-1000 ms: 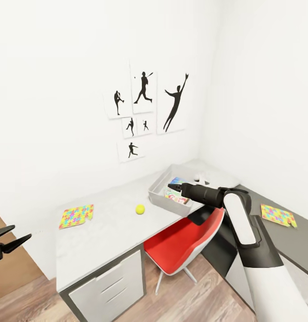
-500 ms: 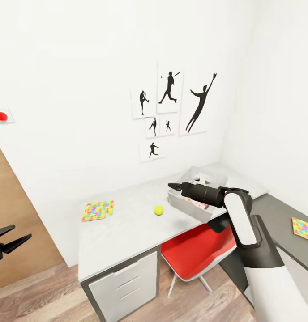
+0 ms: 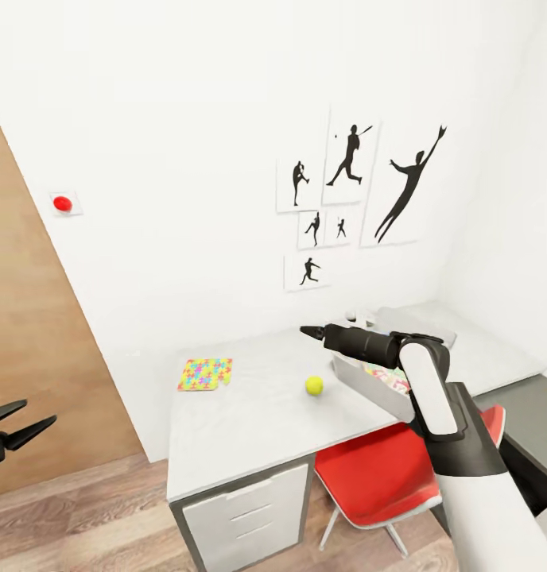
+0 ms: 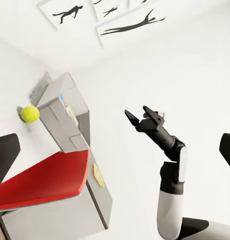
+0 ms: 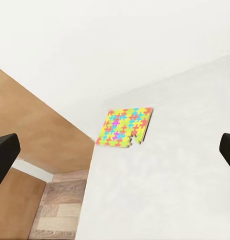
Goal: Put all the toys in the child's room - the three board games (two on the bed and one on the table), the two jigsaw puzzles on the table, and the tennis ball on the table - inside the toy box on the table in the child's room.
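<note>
The tennis ball [image 3: 314, 385], small, fuzzy and round, sits mid-desk just beside the toy box [image 3: 367, 388] and could roll off the front edge if nudged. The thin jigsaw puzzle [image 3: 206, 373], uneven-edged, lies flat near the desk's [image 3: 250, 417] back left corner, hard to pinch. The right gripper [image 3: 309, 331] hangs spread and empty above the desk; the left gripper [image 3: 23, 424], off the desk, is also spread.

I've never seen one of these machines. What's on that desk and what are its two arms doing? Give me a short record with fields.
Desk: table, light grey top
Loose toys: jigsaw puzzle; tennis ball
Bin: toy box, printed boxes inside
Right tool: open, empty, above the table between the jigsaw puzzle and the toy box
Left tool: open, empty, off the table's end
Under desk: red chair
</note>
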### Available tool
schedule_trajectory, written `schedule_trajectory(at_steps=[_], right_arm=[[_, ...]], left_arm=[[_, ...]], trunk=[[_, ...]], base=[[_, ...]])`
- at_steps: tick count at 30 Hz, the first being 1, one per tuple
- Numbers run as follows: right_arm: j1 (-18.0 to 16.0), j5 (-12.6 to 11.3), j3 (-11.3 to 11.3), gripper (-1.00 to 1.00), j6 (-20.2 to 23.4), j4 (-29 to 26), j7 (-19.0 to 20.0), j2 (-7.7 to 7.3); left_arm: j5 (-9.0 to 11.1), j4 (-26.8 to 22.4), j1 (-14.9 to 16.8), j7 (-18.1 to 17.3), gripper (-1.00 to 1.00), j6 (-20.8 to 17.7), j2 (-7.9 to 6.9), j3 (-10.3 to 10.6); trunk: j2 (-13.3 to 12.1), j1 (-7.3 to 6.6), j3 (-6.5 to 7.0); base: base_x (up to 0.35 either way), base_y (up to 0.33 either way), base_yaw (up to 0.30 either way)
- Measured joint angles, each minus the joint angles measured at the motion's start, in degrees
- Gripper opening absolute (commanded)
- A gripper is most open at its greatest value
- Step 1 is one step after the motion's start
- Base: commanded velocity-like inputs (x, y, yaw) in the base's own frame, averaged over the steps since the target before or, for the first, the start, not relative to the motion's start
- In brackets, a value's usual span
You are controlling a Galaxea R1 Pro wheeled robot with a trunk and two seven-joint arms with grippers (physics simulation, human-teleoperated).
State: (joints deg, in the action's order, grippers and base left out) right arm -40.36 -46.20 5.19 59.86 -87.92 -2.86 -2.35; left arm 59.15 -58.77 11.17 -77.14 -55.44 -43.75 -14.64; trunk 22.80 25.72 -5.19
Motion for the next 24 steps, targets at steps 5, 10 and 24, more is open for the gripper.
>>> schedule_trajectory(at_steps=[5, 10, 24], right_arm=[[0.0, 0.0, -0.1, 1.00, 0.0, 0.0, 0.0, -0.34], [0.1, 0.0, -0.3, 1.00, 0.0, 0.0, 0.0, -0.48], [0.1, -0.4, -0.5, 1.00, 0.0, 0.0, 0.1, -0.58]], left_arm=[[0.0, 0.0, 0.0, 0.0, 1.00, 0.0, 0.00, 0.0], [0.0, 0.0, 0.0, 0.0, 1.00, 0.0, 0.00, 0.0], [0.0, 0.0, 0.0, 0.0, 1.00, 0.0, 0.00, 0.0]], trunk=[[0.0, 0.02, 0.01], [0.0, 0.00, 0.00], [0.0, 0.01, 0.00]], base=[[0.108, -0.108, 0.261], [0.121, -0.004, 0.095], [0.090, 0.073, 0.007]])
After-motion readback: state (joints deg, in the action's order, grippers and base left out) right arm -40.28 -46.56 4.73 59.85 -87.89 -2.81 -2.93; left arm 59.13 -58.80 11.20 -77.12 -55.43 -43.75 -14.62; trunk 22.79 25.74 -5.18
